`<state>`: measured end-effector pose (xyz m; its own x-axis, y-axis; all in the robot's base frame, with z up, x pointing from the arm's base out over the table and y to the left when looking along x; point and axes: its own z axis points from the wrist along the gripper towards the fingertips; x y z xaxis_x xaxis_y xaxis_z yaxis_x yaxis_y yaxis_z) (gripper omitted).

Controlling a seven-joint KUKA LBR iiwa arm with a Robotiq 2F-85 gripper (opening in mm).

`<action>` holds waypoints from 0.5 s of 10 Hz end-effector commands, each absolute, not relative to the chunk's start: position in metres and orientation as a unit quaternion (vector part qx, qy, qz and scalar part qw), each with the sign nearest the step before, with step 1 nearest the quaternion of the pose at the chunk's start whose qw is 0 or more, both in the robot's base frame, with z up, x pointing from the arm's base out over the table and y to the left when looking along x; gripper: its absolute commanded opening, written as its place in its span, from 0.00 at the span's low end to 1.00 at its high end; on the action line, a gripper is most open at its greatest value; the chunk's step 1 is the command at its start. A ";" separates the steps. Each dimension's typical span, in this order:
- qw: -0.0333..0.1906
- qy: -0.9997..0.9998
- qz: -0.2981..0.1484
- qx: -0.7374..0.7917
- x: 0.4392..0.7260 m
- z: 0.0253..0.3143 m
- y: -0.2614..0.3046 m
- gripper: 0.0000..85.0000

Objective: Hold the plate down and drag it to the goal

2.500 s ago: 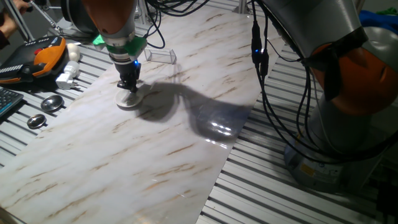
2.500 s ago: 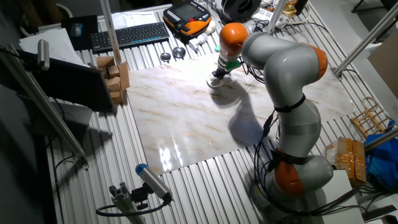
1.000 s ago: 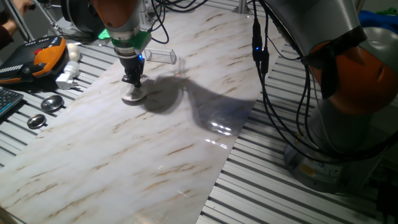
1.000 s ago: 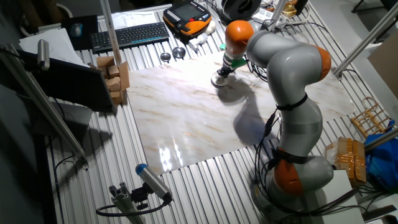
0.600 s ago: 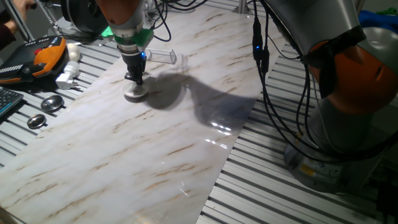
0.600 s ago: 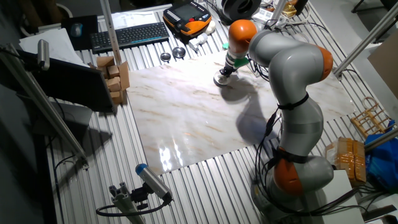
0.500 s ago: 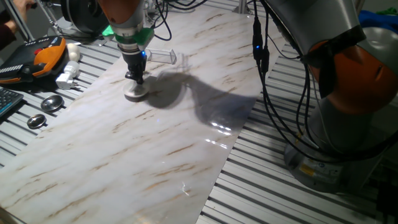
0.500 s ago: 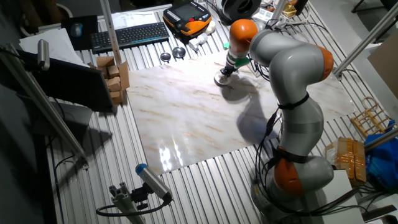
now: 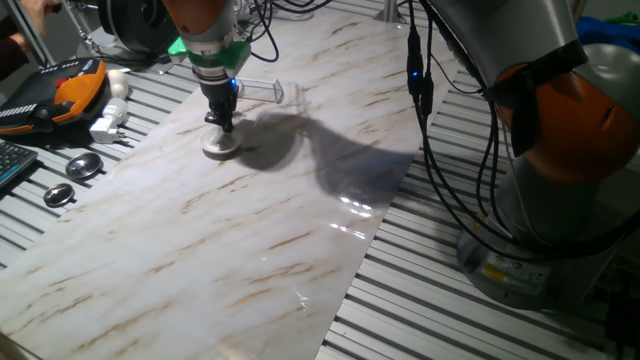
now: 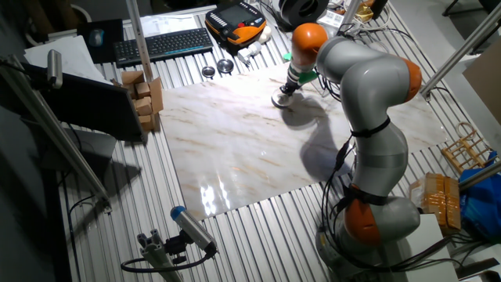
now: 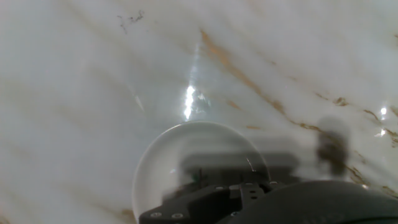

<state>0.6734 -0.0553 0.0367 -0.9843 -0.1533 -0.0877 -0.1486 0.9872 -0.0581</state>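
The plate (image 9: 222, 149) is a small round white dish on the marble board, a short way in front of the goal (image 9: 262, 90), a clear plastic bracket with glinting edges. My gripper (image 9: 221, 128) stands upright over the plate, its fingers together, with the tip pressed down on the plate near its back rim. The other fixed view shows the gripper (image 10: 285, 94) on the plate (image 10: 281, 102). In the hand view the plate (image 11: 180, 155) fills the lower middle. My dark hand housing (image 11: 249, 199) covers its near part, and the fingertips are hidden.
Two grey metal discs (image 9: 84, 166) (image 9: 59, 195), a white plug (image 9: 108, 125) and an orange-black pendant (image 9: 62, 92) lie on the slatted table left of the marble board (image 9: 260, 230). Cables (image 9: 425, 110) and the arm's base (image 9: 560, 160) stand at the right.
The gripper has slid the plate across the board toward the clear bracket, steadily closing the gap. The fingers stay pressed on the plate.
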 end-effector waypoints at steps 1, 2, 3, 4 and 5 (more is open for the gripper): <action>0.046 0.996 -0.026 -0.077 0.673 0.037 -0.057 0.00; 0.045 0.996 -0.027 -0.079 0.673 0.038 -0.058 0.00; 0.045 0.995 -0.029 -0.080 0.673 0.038 -0.060 0.00; 0.045 0.995 -0.031 -0.081 0.673 0.038 -0.062 0.00; 0.044 0.995 -0.031 -0.082 0.673 0.038 -0.064 0.00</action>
<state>0.6728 -0.0641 0.0380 -0.9826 -0.1666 -0.0820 -0.1611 0.9845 -0.0692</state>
